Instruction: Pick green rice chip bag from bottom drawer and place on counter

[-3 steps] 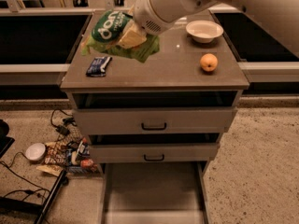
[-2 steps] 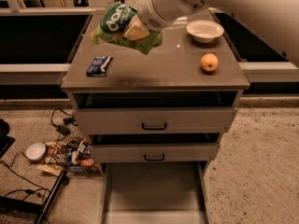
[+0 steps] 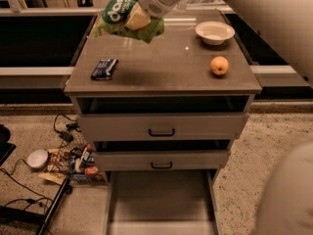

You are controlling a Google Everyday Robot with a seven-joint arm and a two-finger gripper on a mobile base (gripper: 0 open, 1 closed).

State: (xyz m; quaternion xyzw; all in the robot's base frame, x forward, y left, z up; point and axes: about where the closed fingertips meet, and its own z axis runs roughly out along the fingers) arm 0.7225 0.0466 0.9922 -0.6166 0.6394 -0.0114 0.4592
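My gripper (image 3: 134, 19) is shut on the green rice chip bag (image 3: 117, 13) and holds it in the air above the back left part of the counter (image 3: 161, 65). The bag is crinkly light green with a dark green round logo and white lettering. The white arm comes in from the upper right. The bottom drawer (image 3: 161, 202) is pulled open at the foot of the cabinet, and its flat floor is bare.
A small dark blue wrapper (image 3: 104, 68) lies at the counter's left. A white bowl (image 3: 214, 32) stands at the back right and an orange fruit (image 3: 219, 65) in front of it. Cables and clutter (image 3: 68, 163) lie on the floor left of the cabinet.
The gripper has moved further back with the green bag, which now hangs above the counter's back left. The other objects have not moved.
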